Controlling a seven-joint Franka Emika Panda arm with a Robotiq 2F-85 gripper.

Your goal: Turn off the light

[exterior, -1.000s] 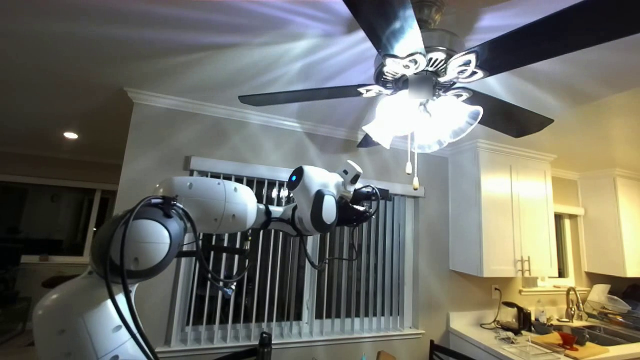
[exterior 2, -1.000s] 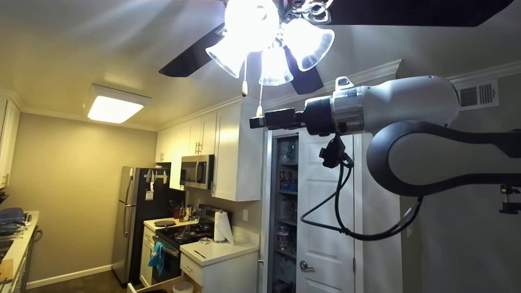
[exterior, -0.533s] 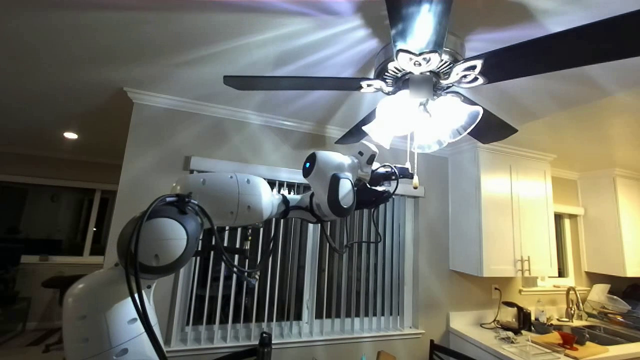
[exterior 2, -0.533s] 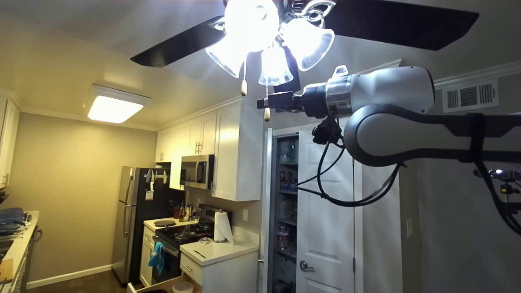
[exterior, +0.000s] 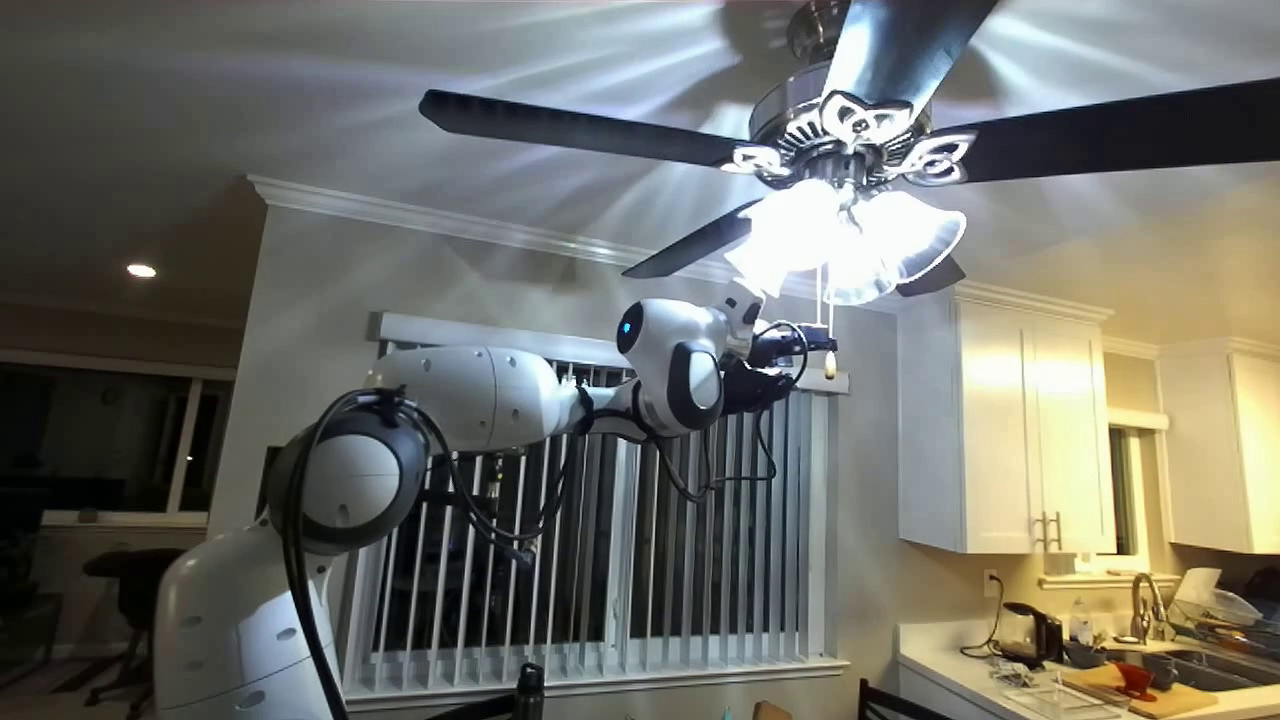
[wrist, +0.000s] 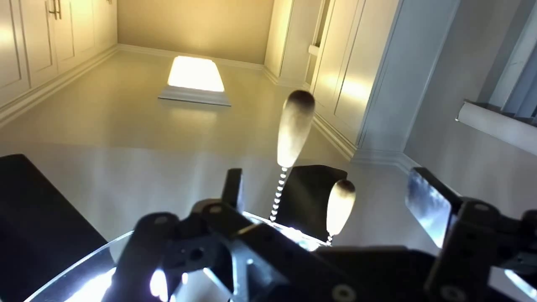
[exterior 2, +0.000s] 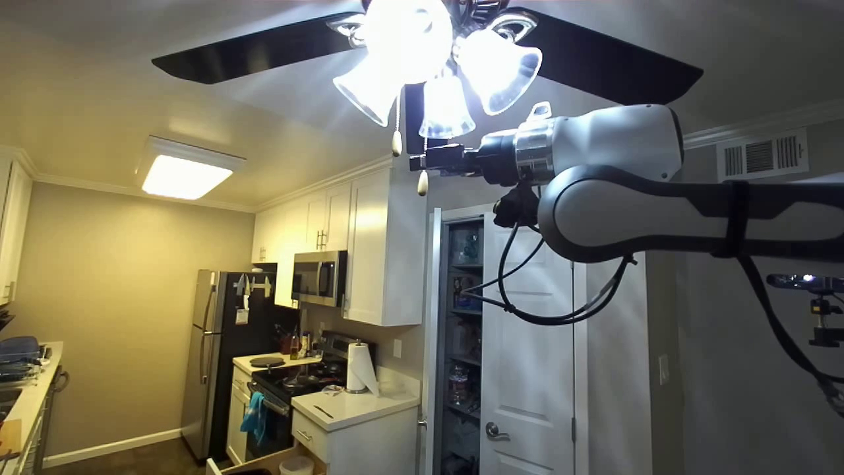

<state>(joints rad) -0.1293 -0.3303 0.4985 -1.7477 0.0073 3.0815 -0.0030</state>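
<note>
Though glare swallows much of its detail, we see the light [exterior: 845, 242] burning bright white, its cluster of frosted bell shades hanging under the dark fan blades [exterior: 1120, 140]. Turning to the wrist view, we find the gripper [wrist: 329, 191] spread wide — two pale pulls [wrist: 296, 128] on beaded chains [wrist: 278, 195] show between its fingers, neither one pinched. Both exterior views put it just below the shades; whether a finger brushes a chain, we cannot tell.
</note>
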